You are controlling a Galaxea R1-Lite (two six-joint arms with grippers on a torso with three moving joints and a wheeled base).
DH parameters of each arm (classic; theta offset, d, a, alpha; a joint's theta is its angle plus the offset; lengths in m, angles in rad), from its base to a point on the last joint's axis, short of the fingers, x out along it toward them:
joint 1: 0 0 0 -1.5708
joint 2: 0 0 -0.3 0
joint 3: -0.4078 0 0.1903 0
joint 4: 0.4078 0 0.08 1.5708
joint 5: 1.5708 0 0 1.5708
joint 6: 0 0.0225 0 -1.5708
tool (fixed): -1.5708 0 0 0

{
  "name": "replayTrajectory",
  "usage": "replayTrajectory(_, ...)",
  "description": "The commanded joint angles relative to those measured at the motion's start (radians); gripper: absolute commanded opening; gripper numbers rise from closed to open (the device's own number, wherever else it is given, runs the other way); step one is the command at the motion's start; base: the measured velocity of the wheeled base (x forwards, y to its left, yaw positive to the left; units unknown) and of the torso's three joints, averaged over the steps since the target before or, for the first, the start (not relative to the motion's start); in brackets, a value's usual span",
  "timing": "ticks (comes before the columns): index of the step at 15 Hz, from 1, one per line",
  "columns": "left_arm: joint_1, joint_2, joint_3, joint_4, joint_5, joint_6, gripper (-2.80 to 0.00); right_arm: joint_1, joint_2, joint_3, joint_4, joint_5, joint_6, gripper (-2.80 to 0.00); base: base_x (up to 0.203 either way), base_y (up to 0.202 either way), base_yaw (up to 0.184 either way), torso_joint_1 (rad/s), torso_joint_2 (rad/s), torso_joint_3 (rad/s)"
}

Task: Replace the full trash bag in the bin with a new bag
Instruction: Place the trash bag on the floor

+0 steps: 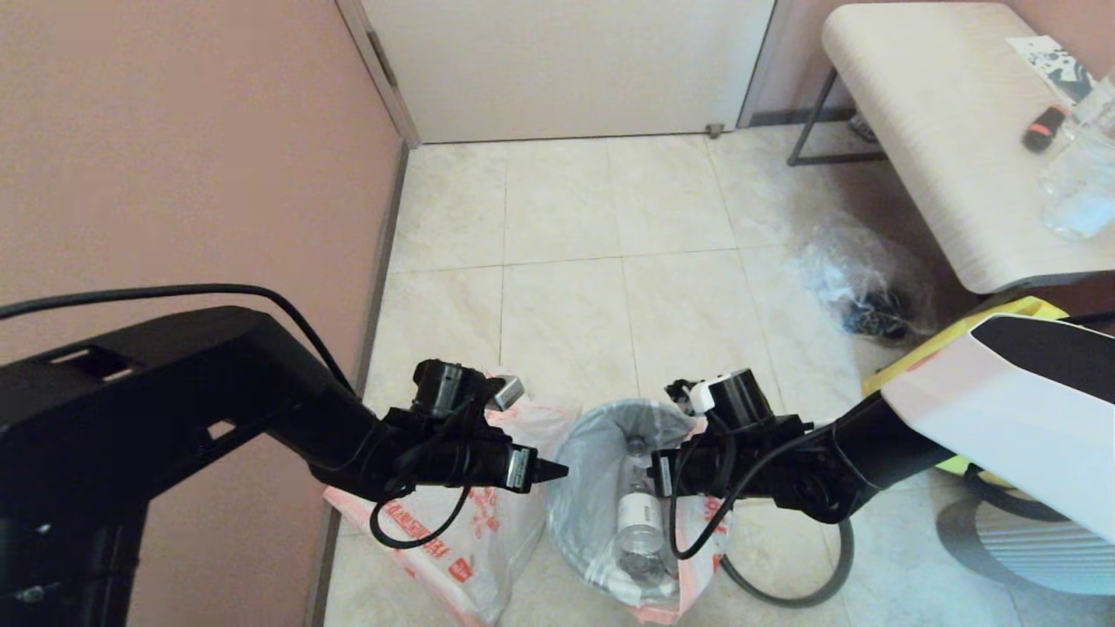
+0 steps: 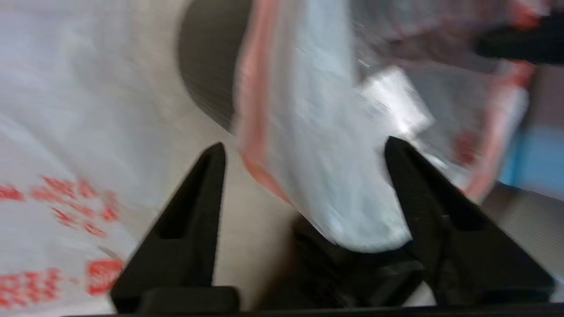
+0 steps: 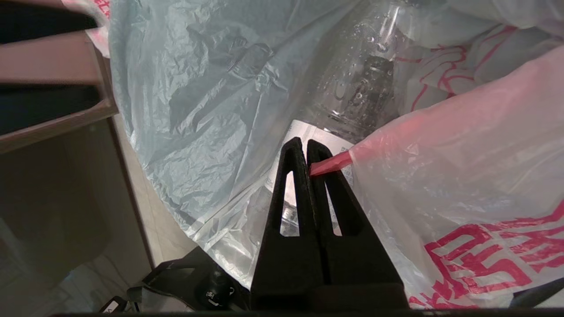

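Note:
The full trash bag [image 1: 585,488] stands open in the bin between my two grippers, white with orange print, a clear plastic bottle [image 1: 633,524] inside it. My right gripper [image 1: 658,475] is at the bag's right edge; in the right wrist view this gripper [image 3: 304,143] is shut on the bag's orange handle [image 3: 330,164]. My left gripper [image 1: 547,471] is at the left edge, and in its wrist view it [image 2: 305,144] is open with the bag's orange-edged plastic [image 2: 335,176] between the fingers. The new bag [image 1: 440,531] lies limp under the left arm. The bin is on the floor.
A pink wall [image 1: 174,174] runs close on the left. A clear plastic bag with dark items [image 1: 862,292] and a yellow tote [image 1: 954,344] sit at the right beside a pale bench [image 1: 941,131]. Tiled floor [image 1: 566,287] stretches ahead to a door [image 1: 566,61].

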State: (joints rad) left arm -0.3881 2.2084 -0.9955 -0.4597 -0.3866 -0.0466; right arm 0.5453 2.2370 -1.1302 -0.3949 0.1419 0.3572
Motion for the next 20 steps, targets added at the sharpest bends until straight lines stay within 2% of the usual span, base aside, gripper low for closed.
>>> replayTrajectory(1, -0.002, 0.069, -0.018, -0.036, 0.019, 0.001, 0.00, 0.001, 0.001, -0.003, -0.002, 0.002, 0.002, -2.80, 0.000, 0.000, 0.000, 0.000, 0.00, 0.000)
replayTrajectory(3, -0.014, 0.134, -0.039, -0.091, 0.056, 0.002, 0.00, 0.001, 0.003, -0.006, -0.002, 0.002, 0.002, -2.80, 0.000, 0.000, 0.000, 0.000, 0.00, 0.000)
replayTrajectory(4, -0.025, 0.160, -0.051, -0.115, 0.072, 0.002, -2.80, 0.001, 0.003, -0.006, -0.002, 0.002, 0.002, -2.80, 0.000, 0.000, 0.000, 0.000, 0.00, 0.000)
replayTrajectory(10, -0.066, 0.160, -0.049, -0.138, 0.096, -0.012, -2.80, 0.016, -0.044, -0.008, -0.003, 0.005, 0.003, -2.80, 0.000, 0.000, 0.000, 0.000, 0.00, 0.000)
replayTrajectory(13, -0.090, 0.161, -0.037, -0.194, 0.164, -0.050, -2.80, 0.039, -0.063, -0.009, -0.004, 0.006, 0.003, -2.80, 0.000, 0.000, 0.000, 0.000, 0.00, 0.000)
replayTrajectory(18, -0.099, 0.156, -0.028, -0.238, 0.218, -0.053, -2.80, 0.077, -0.133, -0.009, 0.000, 0.008, -0.007, -2.80, 0.000, 0.000, 0.000, 0.000, 0.00, 0.000)
replayTrajectory(19, -0.106, 0.158, -0.025, -0.264, 0.245, -0.066, -2.80, 0.085, -0.150, -0.010, 0.001, 0.008, -0.009, -2.80, 0.000, 0.000, 0.000, 0.000, 0.00, 0.000)
replayTrajectory(20, -0.112, 0.158, -0.025, -0.293, 0.271, -0.107, -2.80, 0.092, -0.170, -0.010, 0.001, 0.008, -0.013, -2.80, 0.000, 0.000, 0.000, 0.000, 0.00, 0.000)
